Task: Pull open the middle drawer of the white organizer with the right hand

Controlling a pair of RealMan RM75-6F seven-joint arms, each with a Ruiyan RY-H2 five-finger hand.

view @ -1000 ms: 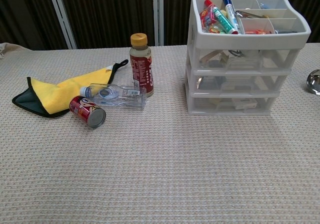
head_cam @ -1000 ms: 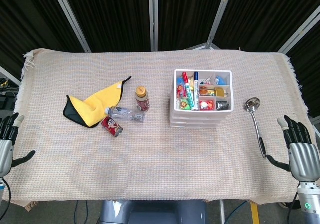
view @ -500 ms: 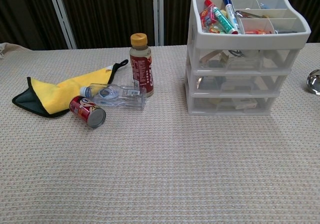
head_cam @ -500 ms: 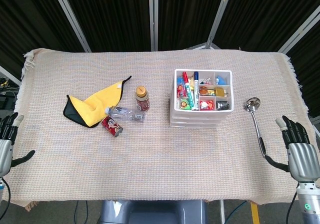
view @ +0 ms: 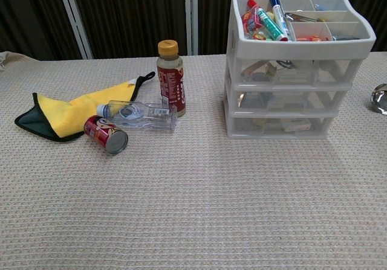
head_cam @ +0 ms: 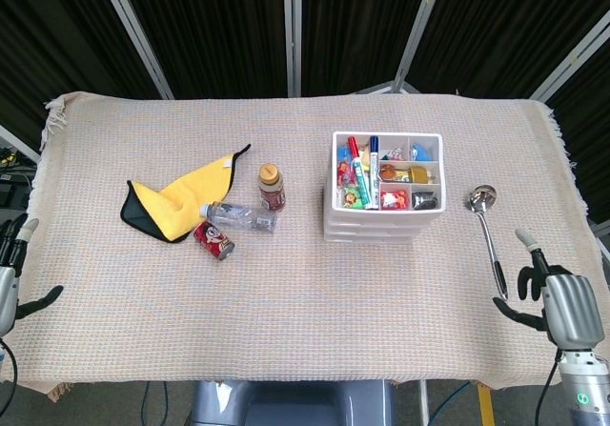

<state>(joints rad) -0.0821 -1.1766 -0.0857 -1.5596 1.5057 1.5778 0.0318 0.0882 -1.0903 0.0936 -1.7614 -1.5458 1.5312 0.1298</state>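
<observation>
We see the white plastic three-drawer organizer (view: 289,70) with drawers closed, markers (view: 264,17) in its top tray; our right robot hand (head_cam: 558,297) hovers empty, fingers partly closed.

The white plastic three-drawer organizer (view: 289,70) sat with all its drawers pushed in, middle drawer (view: 289,99) included, and markers and pens poked out of its open top tray. Well left of it stood an upright brown bottle with a yellow cap (view: 170,77). Further left lay a clear plastic bottle (view: 138,115), a red can (view: 106,134) and a yellow cloth with black trim (view: 75,111).
</observation>
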